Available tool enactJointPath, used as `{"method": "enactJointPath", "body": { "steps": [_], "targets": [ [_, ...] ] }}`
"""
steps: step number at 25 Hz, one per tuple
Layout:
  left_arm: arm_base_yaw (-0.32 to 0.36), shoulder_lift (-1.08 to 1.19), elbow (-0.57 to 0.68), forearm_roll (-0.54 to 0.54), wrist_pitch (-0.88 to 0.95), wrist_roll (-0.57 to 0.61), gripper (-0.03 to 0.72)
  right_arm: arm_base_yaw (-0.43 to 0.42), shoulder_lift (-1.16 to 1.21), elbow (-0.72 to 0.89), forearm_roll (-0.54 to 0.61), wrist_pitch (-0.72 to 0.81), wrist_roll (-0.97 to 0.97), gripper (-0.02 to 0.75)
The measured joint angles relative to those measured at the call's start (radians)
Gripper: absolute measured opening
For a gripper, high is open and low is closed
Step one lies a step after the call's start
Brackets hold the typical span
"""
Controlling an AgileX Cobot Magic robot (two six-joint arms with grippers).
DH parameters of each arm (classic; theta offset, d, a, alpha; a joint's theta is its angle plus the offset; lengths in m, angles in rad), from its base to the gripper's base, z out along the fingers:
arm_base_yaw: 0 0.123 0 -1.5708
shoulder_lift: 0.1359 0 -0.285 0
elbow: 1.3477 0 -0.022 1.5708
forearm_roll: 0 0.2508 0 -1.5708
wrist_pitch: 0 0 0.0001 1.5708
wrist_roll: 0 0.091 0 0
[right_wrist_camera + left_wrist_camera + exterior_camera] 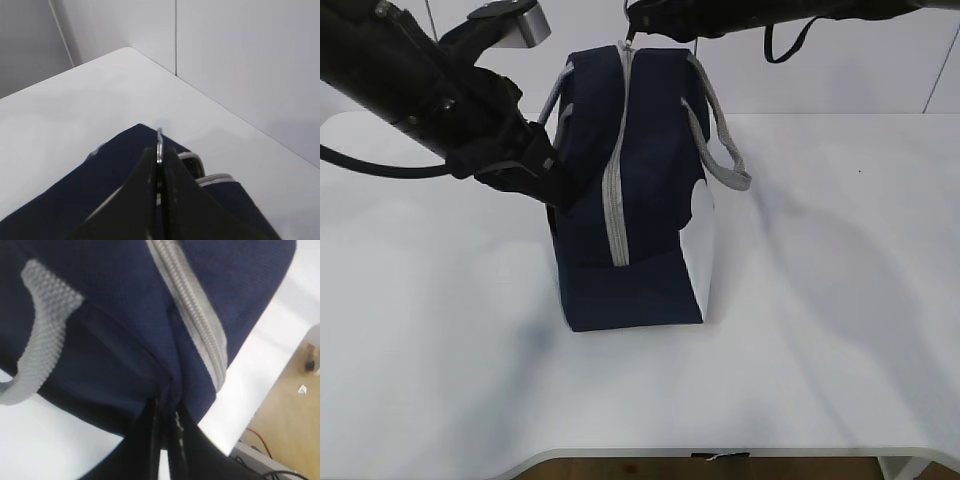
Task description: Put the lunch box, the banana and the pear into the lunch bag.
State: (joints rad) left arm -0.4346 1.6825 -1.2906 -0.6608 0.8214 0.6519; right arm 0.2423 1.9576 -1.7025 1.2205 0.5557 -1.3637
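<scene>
**Ring pull could slip, bag could tip**

The right gripper (159, 161) is pinched on the ring pull (159, 142) at frame centre; the left gripper (165, 412) clamps navy fabric of the lunch bag (630, 200) (mid-frame, zipped). A slanted tug could free the ring or topple the bag.

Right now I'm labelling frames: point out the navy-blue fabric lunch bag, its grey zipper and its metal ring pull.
navy-blue fabric lunch bag (650, 290): exterior view, lower front panel.
grey zipper (613, 190): exterior view, mid-run of the teeth.
metal ring pull (159, 145): right wrist view, ring between the fingers.
</scene>
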Motion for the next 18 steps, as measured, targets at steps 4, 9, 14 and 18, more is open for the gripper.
{"method": "enactJointPath", "body": {
  "steps": [4, 9, 14, 18],
  "targets": [
    [0.000, 0.000, 0.000, 0.023, 0.033, 0.000, -0.005, 0.000, 0.042, -0.034, 0.034, -0.019, 0.000, 0.006],
    [0.000, 0.000, 0.000, 0.040, 0.048, 0.000, -0.005, 0.000, 0.093, -0.054, 0.104, -0.054, 0.000, 0.006],
    [0.000, -0.006, 0.000, 0.059, 0.055, 0.000, -0.005, -0.015, 0.133, -0.054, 0.212, -0.065, 0.000, 0.006],
    [0.000, -0.013, 0.000, 0.074, 0.061, 0.000, -0.005, -0.036, 0.149, -0.054, 0.305, -0.071, 0.000, 0.006]
  ]
}}
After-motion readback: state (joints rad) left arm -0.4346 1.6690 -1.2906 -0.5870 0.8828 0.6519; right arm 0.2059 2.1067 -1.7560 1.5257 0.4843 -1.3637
